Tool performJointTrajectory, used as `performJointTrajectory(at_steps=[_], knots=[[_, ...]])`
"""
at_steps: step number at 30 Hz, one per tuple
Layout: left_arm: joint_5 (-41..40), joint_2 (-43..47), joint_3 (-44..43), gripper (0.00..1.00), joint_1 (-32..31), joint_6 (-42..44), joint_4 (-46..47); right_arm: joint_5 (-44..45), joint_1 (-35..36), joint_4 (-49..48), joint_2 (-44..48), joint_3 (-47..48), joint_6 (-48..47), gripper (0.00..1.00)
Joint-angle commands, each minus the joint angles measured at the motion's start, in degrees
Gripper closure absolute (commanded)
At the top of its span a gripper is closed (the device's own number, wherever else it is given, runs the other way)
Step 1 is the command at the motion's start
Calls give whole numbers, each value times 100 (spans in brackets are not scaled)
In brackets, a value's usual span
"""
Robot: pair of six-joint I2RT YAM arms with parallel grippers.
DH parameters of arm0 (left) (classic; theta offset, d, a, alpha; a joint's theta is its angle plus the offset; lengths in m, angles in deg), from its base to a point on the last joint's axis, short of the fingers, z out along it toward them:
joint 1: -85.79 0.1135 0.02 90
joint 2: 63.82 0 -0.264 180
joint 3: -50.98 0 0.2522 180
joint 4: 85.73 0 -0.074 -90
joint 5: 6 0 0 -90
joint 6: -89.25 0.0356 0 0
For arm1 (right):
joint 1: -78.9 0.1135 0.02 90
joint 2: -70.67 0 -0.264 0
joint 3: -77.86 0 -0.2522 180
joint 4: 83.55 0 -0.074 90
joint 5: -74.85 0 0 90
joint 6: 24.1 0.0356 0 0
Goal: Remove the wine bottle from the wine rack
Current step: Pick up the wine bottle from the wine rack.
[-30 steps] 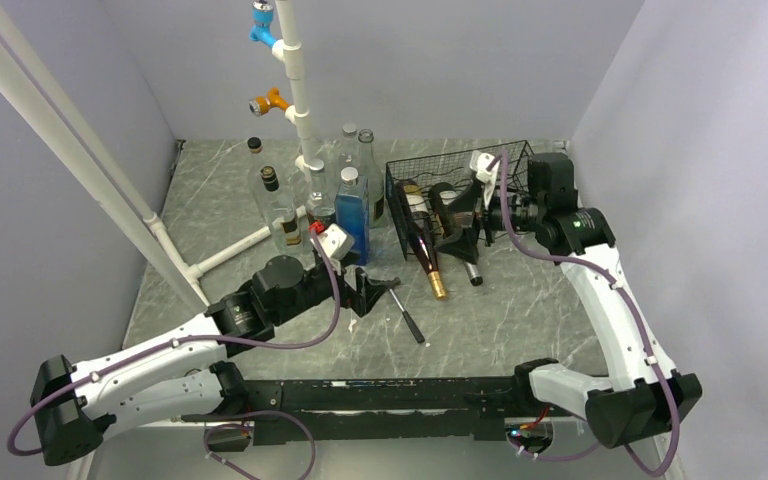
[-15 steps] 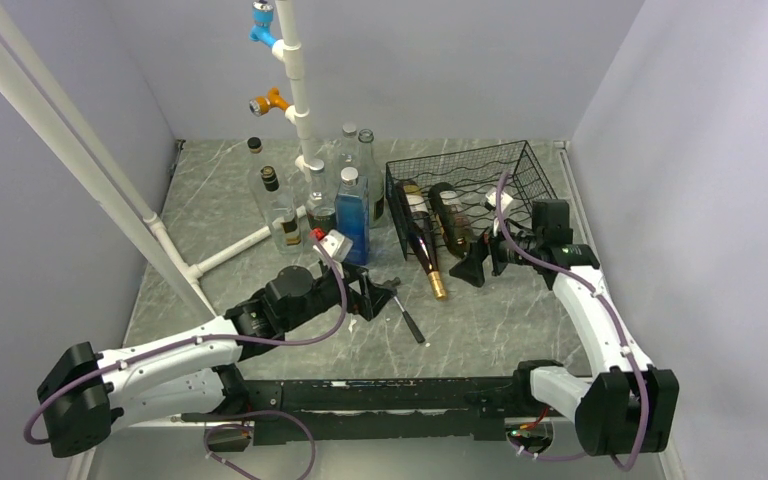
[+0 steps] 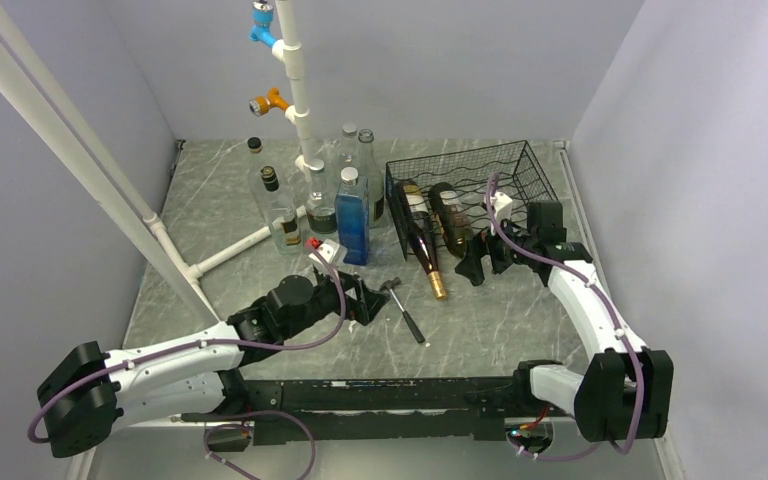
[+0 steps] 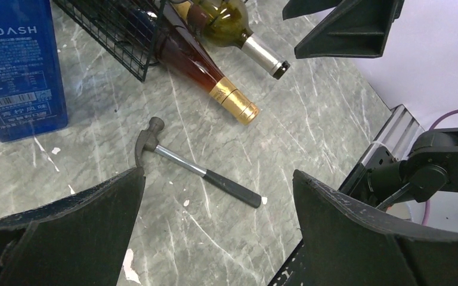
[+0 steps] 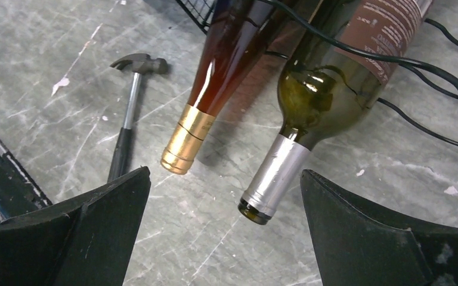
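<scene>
Top external view: within the last second the right gripper [image 3: 474,266] has drawn back from over the wine rack [image 3: 508,172] and now hangs low at its open front, jaws wide and empty. Right wrist view frames the silver-capped green wine bottle [image 5: 286,161] ahead of the spread fingers, untouched. Its neck projects over the table and its body lies in the rack beside a gold-capped bottle [image 5: 186,143]. Meanwhile the left gripper [image 3: 365,298], equally wide, waits near a hammer [image 3: 406,312]. Judgement: approach realigned on the neck; no grasp yet.
</scene>
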Motion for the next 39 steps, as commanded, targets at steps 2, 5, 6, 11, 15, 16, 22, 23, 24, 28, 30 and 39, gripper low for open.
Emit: performJointTrajectory(at_steps=[2, 5, 6, 11, 15, 16, 22, 23, 24, 28, 30, 39], knots=[[-234, 160, 80, 1, 22, -37, 305, 395, -22, -376, -85, -58, 132, 0], [-285, 220, 136, 1, 19, -28, 308, 482, -1, -467, -118, -104, 192, 0], [-303, 247, 158, 1, 25, -31, 306, 517, 8, -494, -127, -114, 212, 0], [-369, 367, 261, 1, 30, -40, 315, 625, 59, -631, -180, -137, 337, 0], [-388, 408, 298, 1, 39, -68, 318, 670, 141, -722, -254, -151, 409, 0], [-394, 409, 315, 1, 39, -75, 330, 677, 189, -765, -284, -151, 434, 0], [-395, 383, 311, 1, 33, -76, 332, 1179, 408, -905, -487, -155, 648, 1], [-396, 383, 313, 1, 38, -81, 340, 1286, 409, -951, -502, -158, 696, 2], [-398, 383, 325, 1, 39, -82, 353, 1435, 409, -999, -517, -174, 804, 3], [-401, 383, 351, 1, 32, -88, 386, 1838, 426, -1162, -670, -180, 1012, 8], [-402, 368, 332, 1, 40, -76, 370, 1984, 477, -1175, -776, -133, 1014, 11], [-411, 391, 414, 1, 44, -114, 394, 2466, 808, -1332, -1272, 48, 1051, 20]])
